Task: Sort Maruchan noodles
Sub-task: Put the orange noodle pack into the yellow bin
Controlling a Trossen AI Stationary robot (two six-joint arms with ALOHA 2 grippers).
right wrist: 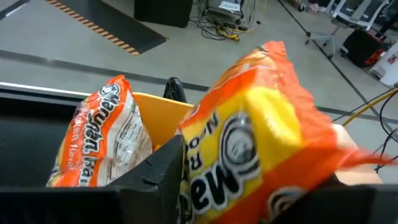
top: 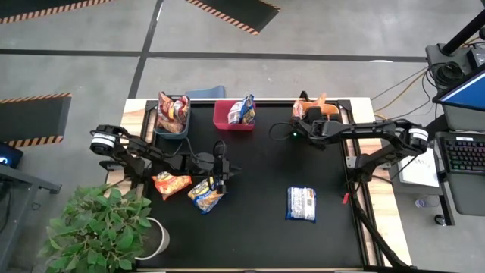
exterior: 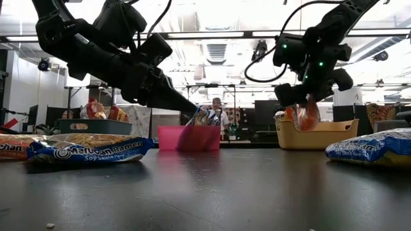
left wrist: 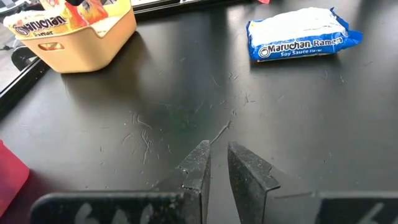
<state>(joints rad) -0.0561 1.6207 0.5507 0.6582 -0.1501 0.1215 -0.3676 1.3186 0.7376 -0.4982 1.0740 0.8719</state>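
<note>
Clamped between my right gripper's (right wrist: 205, 180) fingers, an orange-and-yellow packet (right wrist: 261, 143) fills the right wrist view. Just past it a second orange packet (right wrist: 102, 134) stands on edge in the orange bin (right wrist: 161, 115). From the low view, the held packet hangs just above that bin's rim, at the far right of the table.

My left gripper (top: 220, 176) is over the table's left half with its fingers (left wrist: 196, 171) drawn close, only a narrow gap between them and nothing held. Beneath its tips is bare black mat (left wrist: 186, 93). A blue-and-yellow packet (top: 205, 195) lies just in front of that gripper on the near side, and a red-orange packet (top: 171, 183) lies just left of that one, the two almost touching.

Farther out, a blue-and-white soy sauce packet (top: 301, 203) lies flat by itself on the right half of the mat, well apart from both arms. Along the far edge, the dark grey bin (top: 172, 129) holds several reddish packets (top: 171, 111) piled above its rim, and the red bin (top: 227, 120) beside it holds a blue-and-yellow packet (top: 242, 110) standing upright.

A potted plant (top: 98, 231) sits off the table's near left corner. In the low view, a person (exterior: 217, 106) shows in the room behind the red bin.
</note>
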